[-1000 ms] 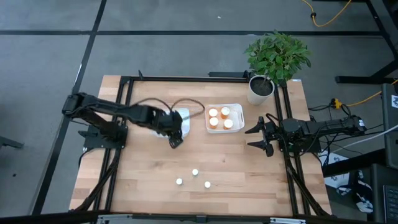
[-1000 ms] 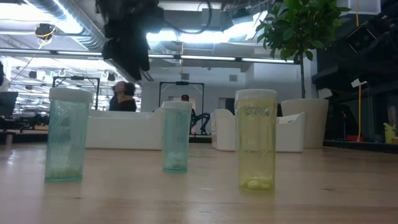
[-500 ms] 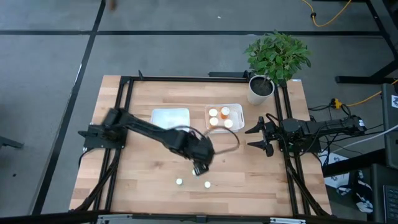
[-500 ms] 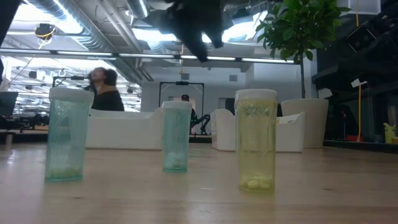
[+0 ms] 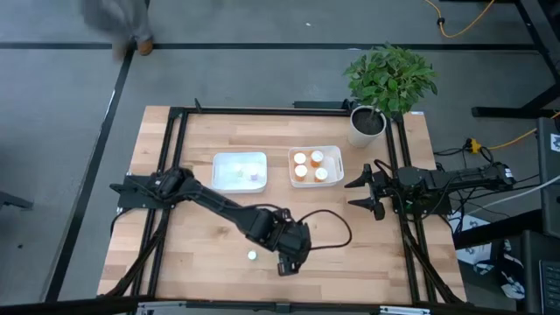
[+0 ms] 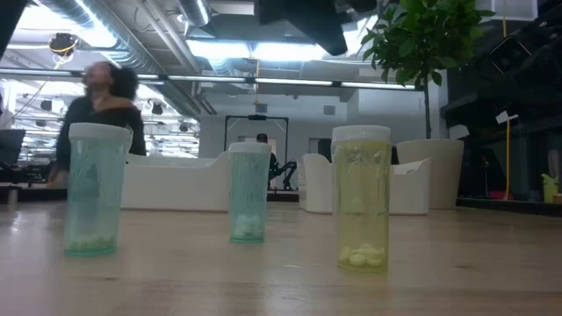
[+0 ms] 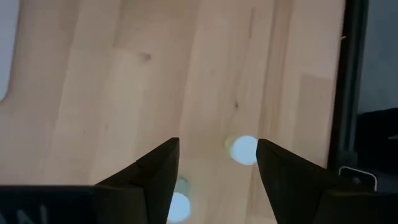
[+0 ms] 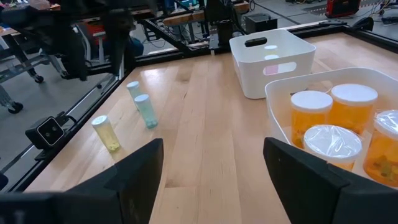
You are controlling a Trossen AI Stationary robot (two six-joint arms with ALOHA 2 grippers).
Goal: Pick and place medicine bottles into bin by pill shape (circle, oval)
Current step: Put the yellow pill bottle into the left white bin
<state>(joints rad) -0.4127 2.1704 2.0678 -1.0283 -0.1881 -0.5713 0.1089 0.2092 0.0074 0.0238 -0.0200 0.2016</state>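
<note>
Three small white-capped bottles stand upright on the wooden table near its front edge. In the low view they are a pale blue one, a teal one and a yellow-green one. In the high view only one cap shows; my left gripper covers the others. That gripper is open and empty, above the bottles. In the left wrist view one cap lies between the fingers and another beside one finger. My right gripper is open and empty at the table's right side.
Two white bins stand at the table's far middle. The right bin holds several orange bottles. The left bin holds a small purplish bottle. A potted plant stands at the far right corner. A person passes in the room behind.
My left gripper has swung from over the left bin toward the table's near edge and to the right, and now stands over the small bottles. The three bottles on the table have kept their places.
</note>
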